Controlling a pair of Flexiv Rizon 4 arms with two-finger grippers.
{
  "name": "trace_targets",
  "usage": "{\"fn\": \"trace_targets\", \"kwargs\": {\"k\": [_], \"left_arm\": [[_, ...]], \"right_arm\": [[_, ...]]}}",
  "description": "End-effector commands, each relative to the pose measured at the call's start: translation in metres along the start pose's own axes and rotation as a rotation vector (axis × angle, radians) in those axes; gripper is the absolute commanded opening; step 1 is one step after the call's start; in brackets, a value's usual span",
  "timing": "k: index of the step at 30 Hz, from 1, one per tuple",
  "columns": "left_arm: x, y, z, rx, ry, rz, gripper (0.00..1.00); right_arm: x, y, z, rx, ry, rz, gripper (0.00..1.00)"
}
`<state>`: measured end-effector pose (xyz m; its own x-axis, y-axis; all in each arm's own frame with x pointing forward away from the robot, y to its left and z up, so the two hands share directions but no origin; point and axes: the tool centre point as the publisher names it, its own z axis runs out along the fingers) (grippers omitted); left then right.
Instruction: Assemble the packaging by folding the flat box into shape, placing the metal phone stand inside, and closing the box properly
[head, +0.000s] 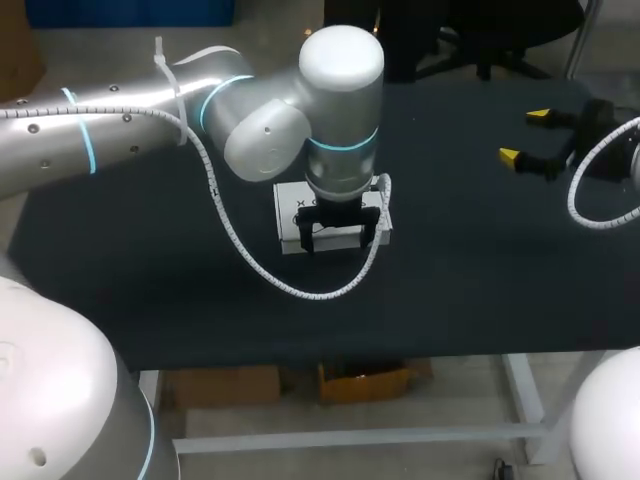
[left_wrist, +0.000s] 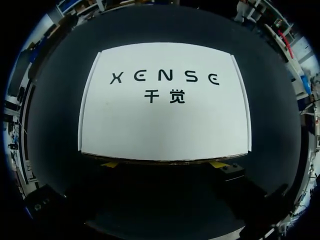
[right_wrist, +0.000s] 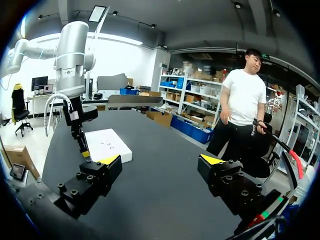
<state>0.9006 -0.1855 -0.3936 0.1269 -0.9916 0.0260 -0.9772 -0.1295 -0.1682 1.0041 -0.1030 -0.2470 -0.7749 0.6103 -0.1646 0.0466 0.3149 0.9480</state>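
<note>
A white box (head: 291, 214) with black print lies flat and closed on the black table, near the middle. My left gripper (head: 337, 241) points straight down at its front edge. In the left wrist view the box lid (left_wrist: 165, 120) fills the space ahead, and the gripper (left_wrist: 165, 164) is open, with both yellow tips peeking out along the box's near long edge. My right gripper (head: 526, 136) hovers open at the far right, well away from the box. Its wrist view shows its own fingers (right_wrist: 160, 160) spread with nothing between them, and the box (right_wrist: 108, 144) beyond. No metal phone stand is in sight.
The black tabletop (head: 460, 260) stretches bare between the box and the right gripper. A white coiled cable (head: 290, 285) hangs from the left arm and loops over the table in front of the box.
</note>
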Motion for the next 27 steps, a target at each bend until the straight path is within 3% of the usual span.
{"fn": "trace_targets", "kwargs": {"k": [1,27], "left_arm": [[0.009,-0.017,0.007,-0.019,-0.012,0.006,1.00],[0.010,-0.131,0.024,-0.025,-0.001,0.003,1.00]], "right_arm": [[0.000,-0.001,-0.001,-0.004,0.004,0.000,1.00],[0.000,-0.001,-0.001,-0.004,0.004,0.000,1.00]]}}
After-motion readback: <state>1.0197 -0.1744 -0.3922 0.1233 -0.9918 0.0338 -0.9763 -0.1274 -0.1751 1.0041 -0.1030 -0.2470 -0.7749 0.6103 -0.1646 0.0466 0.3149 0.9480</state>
